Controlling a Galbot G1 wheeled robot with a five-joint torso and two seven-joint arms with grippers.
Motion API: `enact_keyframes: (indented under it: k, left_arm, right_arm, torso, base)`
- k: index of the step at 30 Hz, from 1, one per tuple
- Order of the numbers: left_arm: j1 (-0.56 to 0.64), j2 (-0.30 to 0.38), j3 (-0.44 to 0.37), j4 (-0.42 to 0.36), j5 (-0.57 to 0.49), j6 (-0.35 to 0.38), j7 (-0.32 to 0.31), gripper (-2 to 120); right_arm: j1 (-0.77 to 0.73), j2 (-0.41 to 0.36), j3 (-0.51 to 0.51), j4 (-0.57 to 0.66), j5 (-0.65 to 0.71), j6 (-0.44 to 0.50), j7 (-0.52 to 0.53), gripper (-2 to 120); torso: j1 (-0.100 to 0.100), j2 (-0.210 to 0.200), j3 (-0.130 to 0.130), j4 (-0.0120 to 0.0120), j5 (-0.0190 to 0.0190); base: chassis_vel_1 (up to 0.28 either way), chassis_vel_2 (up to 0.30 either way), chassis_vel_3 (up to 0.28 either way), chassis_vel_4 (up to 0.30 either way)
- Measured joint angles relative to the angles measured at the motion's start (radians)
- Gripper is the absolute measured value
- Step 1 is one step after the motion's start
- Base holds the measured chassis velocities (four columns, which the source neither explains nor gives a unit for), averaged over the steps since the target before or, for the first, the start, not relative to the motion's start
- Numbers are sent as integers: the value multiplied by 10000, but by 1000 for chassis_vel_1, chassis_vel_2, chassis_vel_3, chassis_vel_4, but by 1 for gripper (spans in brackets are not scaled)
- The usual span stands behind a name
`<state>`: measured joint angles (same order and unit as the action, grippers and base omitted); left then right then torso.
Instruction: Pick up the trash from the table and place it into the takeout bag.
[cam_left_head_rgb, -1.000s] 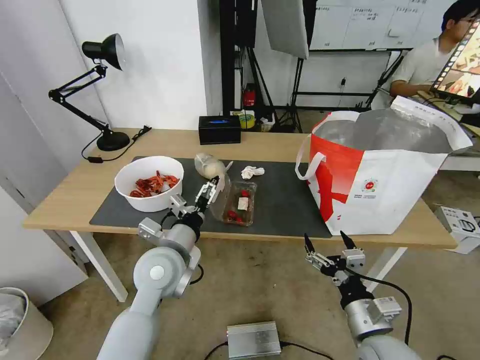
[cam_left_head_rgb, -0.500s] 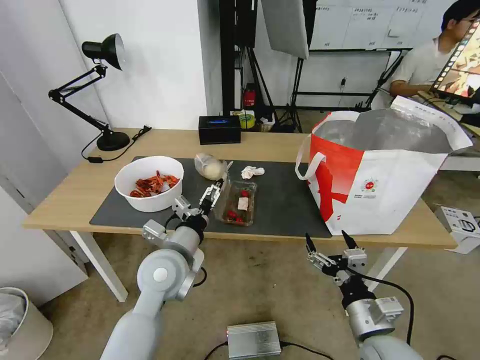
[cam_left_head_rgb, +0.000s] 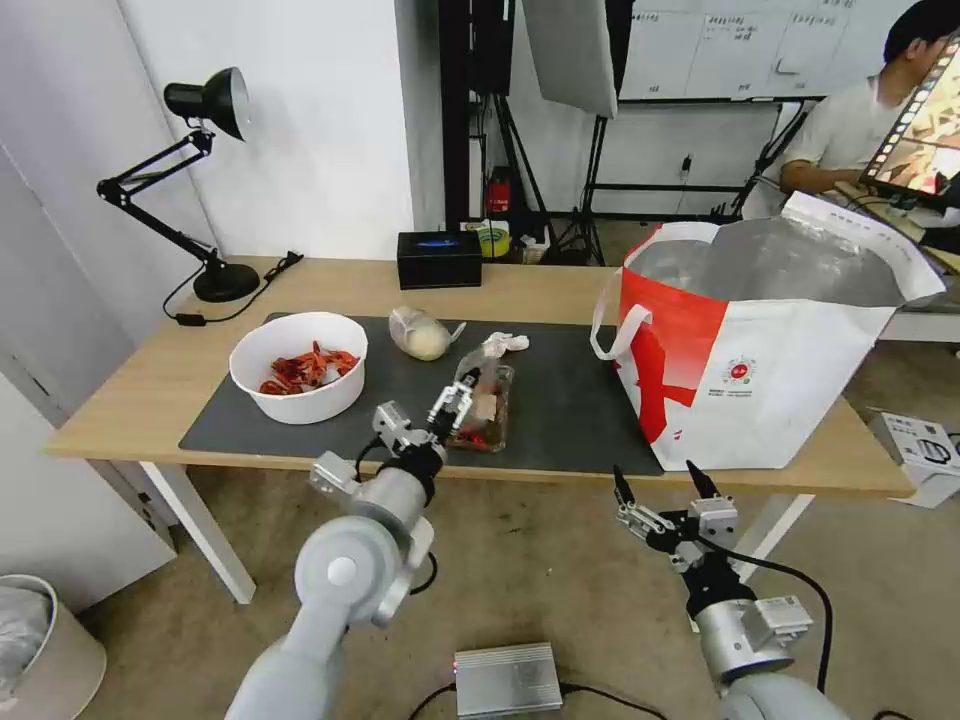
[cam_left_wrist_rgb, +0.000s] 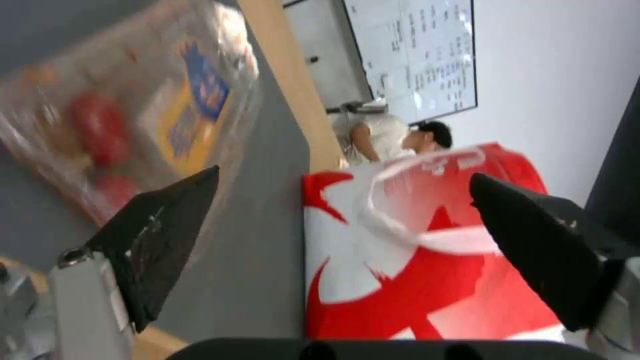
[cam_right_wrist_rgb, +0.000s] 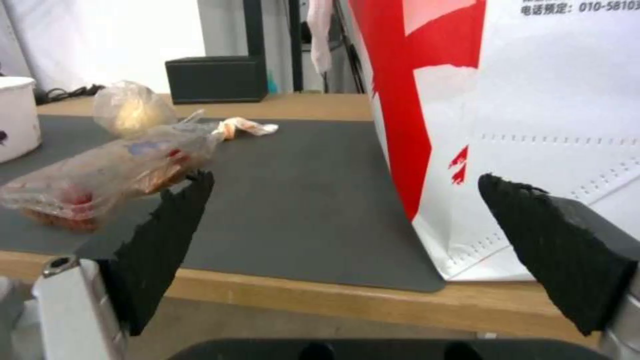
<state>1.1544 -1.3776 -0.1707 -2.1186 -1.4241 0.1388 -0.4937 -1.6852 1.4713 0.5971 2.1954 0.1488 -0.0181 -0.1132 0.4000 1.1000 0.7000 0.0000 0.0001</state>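
Left end effector (cam_left_head_rgb: 458, 398) spread beside clamshell tray (cam_left_head_rgb: 484, 408), right end effector (cam_left_head_rgb: 657, 484) spread below table (cam_left_head_rgb: 130, 390) edge

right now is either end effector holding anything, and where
Nothing held: left end effector open beside the clear plastic clamshell tray, right end effector open, empty.

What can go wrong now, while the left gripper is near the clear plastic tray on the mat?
1. The left gripper is open beside the clear clamshell tray, which lies flat on the mat; a push could slide or tip it instead of gripping it.
2. The thin tray may buckle or pop open under the fingers, probably spilling its red pieces on the dark mat.
3. The takeout bag stands high, so a carried tray might catch its rim.
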Motion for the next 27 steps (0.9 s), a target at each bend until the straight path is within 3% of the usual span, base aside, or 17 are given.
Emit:
enact_keyframes:
  k: [18,25,27]
  left_arm:
    - [-296,102,518,174,55,1,174,100]
    - [-1451,933,814,632,270,324,128,79]
    - [-2012,1452,1094,972,821,596,226,71]
  right_arm:
    - [-215,106,157,252,24,46,1,100]
    - [-328,73,278,401,50,58,3,100]
    - [-357,50,329,439,68,59,6,100]
  torso:
    - [0,0,0,0,-1]
    - [0,0,0,0,-2]
    - [0,0,0,0,-3]
  base:
    - [0,0,0,0]
    - [0,0,0,0]
    - [0,0,0,0]
